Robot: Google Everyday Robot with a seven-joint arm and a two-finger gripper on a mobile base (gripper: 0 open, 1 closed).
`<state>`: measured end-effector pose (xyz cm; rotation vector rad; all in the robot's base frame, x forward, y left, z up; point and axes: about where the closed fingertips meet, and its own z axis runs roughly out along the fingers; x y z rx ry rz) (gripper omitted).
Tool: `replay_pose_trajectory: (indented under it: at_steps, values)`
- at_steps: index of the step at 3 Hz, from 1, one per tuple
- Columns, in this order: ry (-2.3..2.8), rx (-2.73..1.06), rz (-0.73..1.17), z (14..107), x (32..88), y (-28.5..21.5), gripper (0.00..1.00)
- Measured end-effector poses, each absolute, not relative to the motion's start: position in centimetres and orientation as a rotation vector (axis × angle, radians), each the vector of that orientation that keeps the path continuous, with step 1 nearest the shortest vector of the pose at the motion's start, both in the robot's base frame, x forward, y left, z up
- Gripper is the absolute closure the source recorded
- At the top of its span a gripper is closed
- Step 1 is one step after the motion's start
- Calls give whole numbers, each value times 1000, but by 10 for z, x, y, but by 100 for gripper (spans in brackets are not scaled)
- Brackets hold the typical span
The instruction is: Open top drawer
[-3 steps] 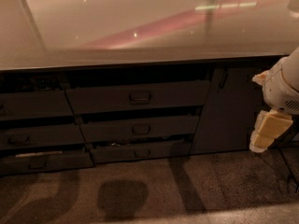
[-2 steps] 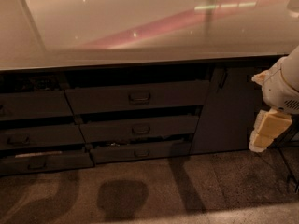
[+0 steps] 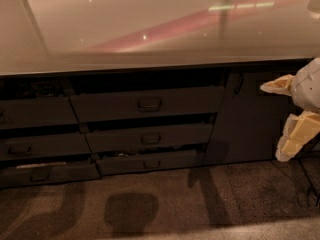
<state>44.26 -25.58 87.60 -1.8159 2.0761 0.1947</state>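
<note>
Dim and warm-toned throughout, softly blurred, with the top drawer (image 3: 145, 104) and the other drawers (image 3: 150, 139) sunk in near-black gloom. Brightest on the glossy tabletop (image 3: 125, 29), washed with pale glare, a pink streak, a greenish bar and small sparkles from lights overhead. Shadows thrown forward over the speckled floor (image 3: 240, 199), one of them a rounded blob; picked out pale cream at the right edge, beside the cabinet door (image 3: 245, 119), the gripper (image 3: 294, 131).

Cut off at the right edge: the gripper (image 3: 292, 136), low beside the front right corner of the tabletop (image 3: 150, 29), hiding part of the cabinet door (image 3: 245, 124). Lost in shadow under the tabletop's front edge: inside of the top drawer (image 3: 147, 104). Cropped at the left edge: the left-hand drawers (image 3: 35, 114).
</note>
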Motion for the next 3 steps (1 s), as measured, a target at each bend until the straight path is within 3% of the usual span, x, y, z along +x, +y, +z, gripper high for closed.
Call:
replay_pose_trajectory:
  at_steps: [1, 3]
  values:
    - [1897, -1901, 372, 882, 440, -245, 0]
    - [1840, -1993, 343, 881, 442, -243, 0]
